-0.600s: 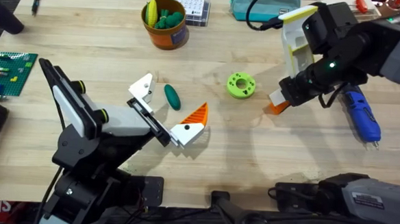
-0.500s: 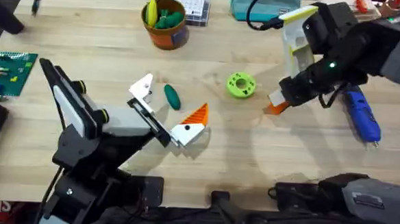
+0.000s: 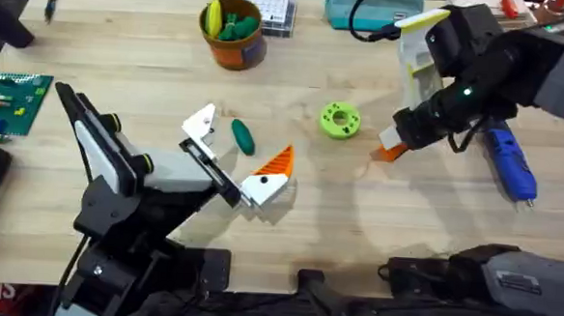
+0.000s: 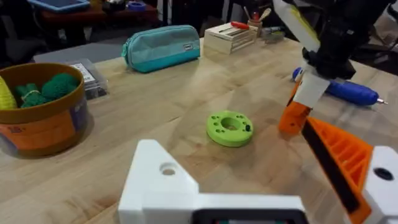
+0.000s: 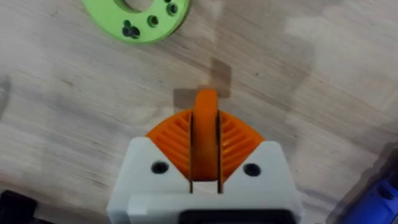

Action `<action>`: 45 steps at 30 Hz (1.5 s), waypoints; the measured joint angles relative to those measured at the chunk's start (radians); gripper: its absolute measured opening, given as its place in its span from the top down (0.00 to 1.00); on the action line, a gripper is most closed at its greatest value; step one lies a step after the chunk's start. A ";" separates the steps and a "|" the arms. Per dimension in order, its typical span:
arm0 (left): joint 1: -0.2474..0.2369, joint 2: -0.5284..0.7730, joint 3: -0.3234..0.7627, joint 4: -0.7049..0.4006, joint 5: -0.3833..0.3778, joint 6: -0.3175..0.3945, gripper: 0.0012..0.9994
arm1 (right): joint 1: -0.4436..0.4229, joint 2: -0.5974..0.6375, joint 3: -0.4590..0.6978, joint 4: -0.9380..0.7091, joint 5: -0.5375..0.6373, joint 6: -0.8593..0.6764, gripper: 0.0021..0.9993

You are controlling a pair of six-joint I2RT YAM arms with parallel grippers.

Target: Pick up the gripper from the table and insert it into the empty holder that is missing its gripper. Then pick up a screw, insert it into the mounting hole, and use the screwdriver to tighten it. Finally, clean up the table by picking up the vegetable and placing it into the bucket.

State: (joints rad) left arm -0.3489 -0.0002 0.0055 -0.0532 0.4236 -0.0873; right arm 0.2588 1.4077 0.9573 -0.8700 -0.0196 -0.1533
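Orange and white, the gripper (image 3: 390, 147) sat clamped between my right jaws (image 5: 205, 180), its orange tip pointing down at the tabletop (image 3: 375, 221); I could not tell whether the tip touched the wood. I held it just beside the green ring (image 3: 340, 119), on the side away from my left arm. In my right wrist view the ribbed pads (image 5: 168, 140) pressed both flanks of the narrow orange piece (image 5: 205, 134), with the ring (image 5: 138, 15) near.

On the ring's other side my left jaws (image 3: 238, 165) stood wide open. One finger was the bare white holder (image 3: 201, 125) with its small dark hole; the other carried an orange ribbed wedge (image 3: 276, 163). The vegetable (image 3: 242, 136) lay on the wood between those two fingers, touching neither so far as I could see.

Beyond the held gripper, farther from the ring, the screwdriver (image 3: 509, 163) lay flat. The bucket (image 3: 232, 33) stood well apart from the ring, near the tabletop's far edge, with yellow and green toys inside. Beside it, a clear parts box (image 3: 270, 10), then a teal pouch (image 3: 372, 8).
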 joint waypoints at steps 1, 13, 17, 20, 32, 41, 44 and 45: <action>0.000 0.000 0.000 0.000 0.000 0.000 0.01 | 0.000 0.000 0.000 0.000 0.001 0.000 0.82; 0.000 0.000 0.000 0.000 0.000 0.000 0.01 | 0.000 0.004 -0.001 -0.005 0.001 0.014 0.46; 0.000 0.000 0.000 0.000 -0.001 0.000 0.01 | 0.000 0.004 -0.001 -0.006 0.000 0.015 0.38; 0.000 0.000 0.000 0.000 -0.001 0.000 0.01 | 0.000 0.004 -0.001 -0.007 0.000 0.015 0.36; 0.000 0.000 0.000 0.000 -0.001 0.000 0.01 | 0.000 0.004 0.043 -0.135 0.000 0.015 0.15; 0.000 0.000 0.000 0.000 -0.001 0.000 0.01 | 0.000 0.004 0.082 -0.149 0.000 0.015 0.17; 0.000 0.000 0.000 0.000 0.000 0.000 0.01 | 0.000 0.004 0.082 -0.162 0.001 0.015 0.18; 0.000 0.000 0.000 0.000 -0.001 0.000 0.01 | 0.000 0.004 0.082 -0.165 0.001 0.015 0.19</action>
State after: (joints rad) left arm -0.3489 -0.0002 0.0057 -0.0528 0.4231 -0.0875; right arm 0.2588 1.4117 1.0393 -1.0353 -0.0189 -0.1383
